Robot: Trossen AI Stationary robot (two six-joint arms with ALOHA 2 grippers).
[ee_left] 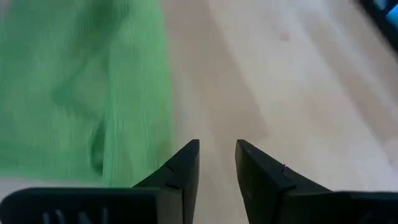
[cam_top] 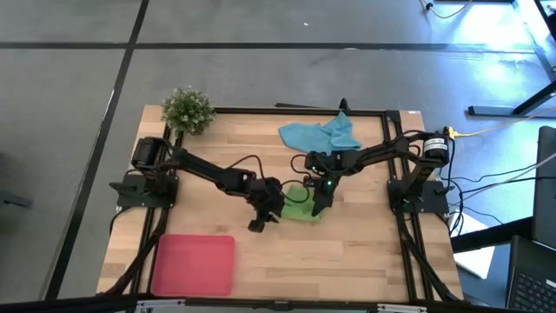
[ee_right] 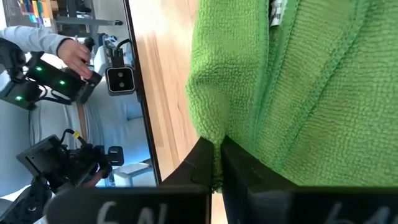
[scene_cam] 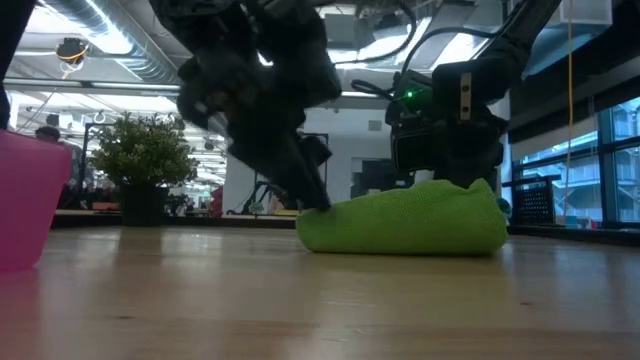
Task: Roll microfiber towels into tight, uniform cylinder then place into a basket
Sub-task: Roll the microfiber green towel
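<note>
Right wrist view: green towel (ee_right: 292,87) edge is pinched by right pincer (ee_right: 217,163). Left pincer (ee_left: 217,163), slightly spread, is angled down beside towel, holding nothing.

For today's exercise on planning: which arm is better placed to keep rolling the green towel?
Probably the right: the right gripper is shut on the green towel, while the left gripper holds nothing beside it.

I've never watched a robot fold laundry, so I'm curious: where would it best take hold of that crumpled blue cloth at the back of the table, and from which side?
Probably from straight above, at a raised fold or outer corner. The light blue towel lies loosely bunched on the wooden table, so its ridges stand up for two fingers to pinch, while flat parts offer nothing. The plant stands well clear.
</note>
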